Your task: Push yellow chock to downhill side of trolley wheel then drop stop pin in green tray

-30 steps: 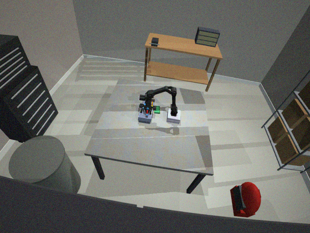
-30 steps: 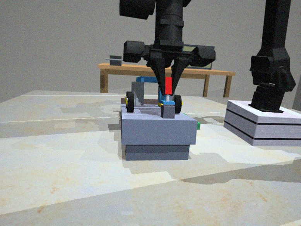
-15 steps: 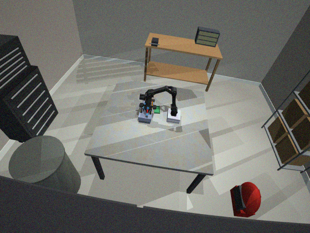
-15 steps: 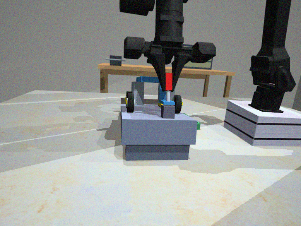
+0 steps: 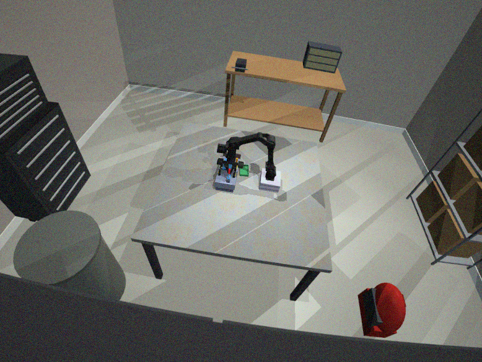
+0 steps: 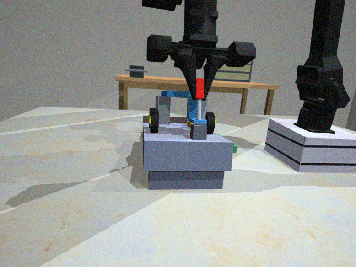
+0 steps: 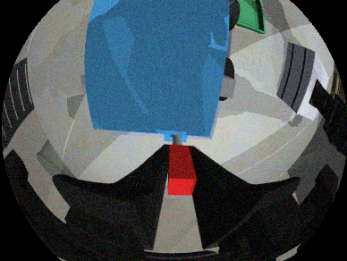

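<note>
My gripper (image 6: pixel 199 97) (image 7: pixel 178 149) is shut on the red head of the stop pin (image 6: pixel 200 86) (image 7: pixel 181 172), at the uphill end of the ramp. A length of grey shaft shows below the head, down to the small blue tab (image 6: pixel 197 120). Whether its lower end is still in the hole is hidden. The blue trolley (image 6: pixel 175 93) (image 7: pixel 156 67) stands on the grey ramp (image 6: pixel 186 155) (image 5: pixel 225 183), with black wheels (image 6: pixel 154 120) (image 6: pixel 211 123) on both sides. The chock's orange handle (image 5: pixel 236 160) shows beyond the arm; its contact with a wheel is hidden. The green tray (image 5: pixel 244 170) (image 6: pixel 234 148) (image 7: pixel 252 19) lies beside the ramp.
The arm's base stands on a white block (image 5: pixel 269 184) (image 6: pixel 283 147) to the right of the ramp. A wooden bench (image 5: pixel 280 74) stands beyond the table (image 5: pixel 233 222). A grey barrel (image 5: pixel 58 245) and a red helmet (image 5: pixel 390 309) are off the table.
</note>
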Available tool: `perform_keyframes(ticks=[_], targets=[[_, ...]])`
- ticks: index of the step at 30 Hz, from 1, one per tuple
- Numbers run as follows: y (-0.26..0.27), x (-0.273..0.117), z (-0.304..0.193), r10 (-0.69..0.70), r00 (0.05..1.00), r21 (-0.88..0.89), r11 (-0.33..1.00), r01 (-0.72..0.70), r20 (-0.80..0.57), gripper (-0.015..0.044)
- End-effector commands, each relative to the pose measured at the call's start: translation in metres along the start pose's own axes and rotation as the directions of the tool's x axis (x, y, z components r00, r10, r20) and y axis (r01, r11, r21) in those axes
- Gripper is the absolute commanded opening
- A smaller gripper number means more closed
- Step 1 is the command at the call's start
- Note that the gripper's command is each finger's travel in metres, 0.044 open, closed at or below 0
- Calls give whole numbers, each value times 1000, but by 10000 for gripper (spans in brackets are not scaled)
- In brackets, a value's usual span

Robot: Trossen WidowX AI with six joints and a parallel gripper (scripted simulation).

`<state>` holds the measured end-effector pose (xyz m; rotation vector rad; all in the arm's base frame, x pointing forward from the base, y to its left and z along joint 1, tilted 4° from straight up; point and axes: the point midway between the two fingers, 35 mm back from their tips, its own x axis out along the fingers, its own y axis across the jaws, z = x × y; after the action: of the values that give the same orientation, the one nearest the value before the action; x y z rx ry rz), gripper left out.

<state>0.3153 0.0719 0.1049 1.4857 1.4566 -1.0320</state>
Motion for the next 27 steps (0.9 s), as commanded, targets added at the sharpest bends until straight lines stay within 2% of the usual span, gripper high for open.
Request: perform_keyframes(ticks=[1, 27], targets=[[0, -4, -2, 1, 1000, -4, 1000, -1, -7, 0], [1, -18, -20, 1, 1000, -4, 1000, -1, -8, 0]])
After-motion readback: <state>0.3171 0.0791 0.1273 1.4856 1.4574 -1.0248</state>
